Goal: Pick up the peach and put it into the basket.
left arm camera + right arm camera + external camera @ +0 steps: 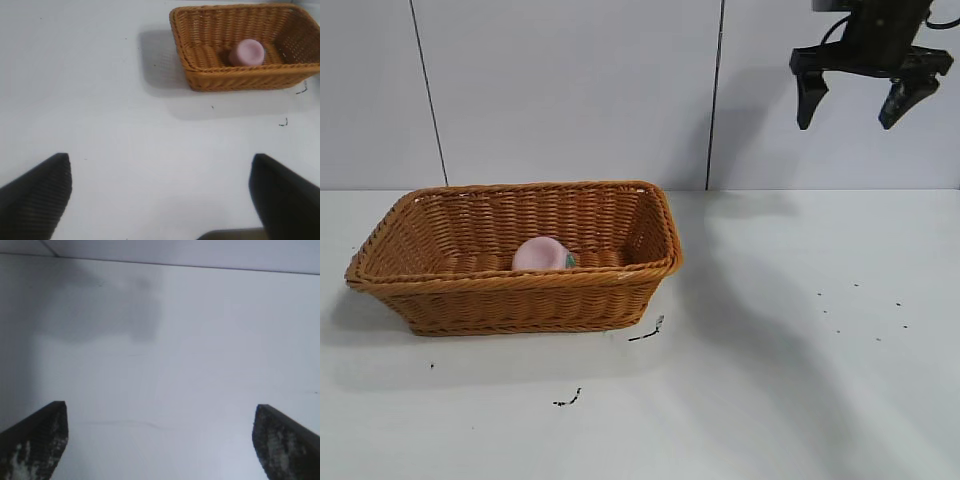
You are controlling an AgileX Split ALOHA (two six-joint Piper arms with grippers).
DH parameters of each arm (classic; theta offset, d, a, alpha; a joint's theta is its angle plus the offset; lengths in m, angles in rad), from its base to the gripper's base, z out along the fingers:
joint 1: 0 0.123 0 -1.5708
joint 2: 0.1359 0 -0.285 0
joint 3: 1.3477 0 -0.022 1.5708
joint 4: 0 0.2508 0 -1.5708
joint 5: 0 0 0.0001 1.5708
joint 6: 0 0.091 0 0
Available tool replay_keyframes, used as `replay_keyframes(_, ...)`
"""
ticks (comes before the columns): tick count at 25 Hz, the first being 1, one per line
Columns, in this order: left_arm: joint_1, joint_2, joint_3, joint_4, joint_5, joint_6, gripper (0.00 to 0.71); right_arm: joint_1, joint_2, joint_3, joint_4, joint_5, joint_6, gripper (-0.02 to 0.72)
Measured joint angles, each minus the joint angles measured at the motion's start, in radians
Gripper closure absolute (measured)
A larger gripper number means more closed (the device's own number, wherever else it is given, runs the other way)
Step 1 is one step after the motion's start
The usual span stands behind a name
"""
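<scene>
Exterior view: the large rectangular woven wicker basket point(515, 290), orange-brown with flared sides and a braided rim, is standing on the white table point(800, 400) at about 9 o'clock from the table's centre. The small rounded pale pink toy peach point(541, 254) with its tiny green leaf is lying inside the basket, on the basket floor near the front wall, right of the middle. The black right gripper point(860, 110) is hanging high in the air at about 1 o'clock, well apart from the basket, its 2 fingers spread wide and holding nothing. A few dark specks point(647, 332) are lying on the table just beside the basket's front right corner.

Left wrist view: the left gripper point(160, 195) is hovering over bare table with its 2 dark fingers spread wide and empty; basket point(240, 45) and peach point(246, 52) are showing farther off.

Right wrist view: the right gripper's point(160, 440) fingers are standing far apart above bare table, a grey shadow point(100, 310) lying beyond them.
</scene>
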Motion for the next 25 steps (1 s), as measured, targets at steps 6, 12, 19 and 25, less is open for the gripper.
replay_keyframes(6, 0.0, 0.0, 0.0, 0.0, 0.0, 0.0, 0.017, 0.001, -0.169, 0.17, 0.012, 0.0, -0.001, 0.008)
replay_keyframes(12, 0.0, 0.0, 0.0, 0.0, 0.0, 0.0, 0.017, 0.001, -0.443, 0.5, 0.031, -0.001, -0.001, 0.008)
replay_keyframes(19, 0.0, 0.0, 0.0, 0.0, 0.0, 0.0, 0.017, 0.002, -0.845, 0.995, 0.045, -0.001, -0.008, 0.008)
replay_keyframes(25, 0.0, 0.0, 0.0, 0.0, 0.0, 0.0, 0.017, 0.002, -1.201, 1.419, 0.045, -0.006, -0.017, 0.008)
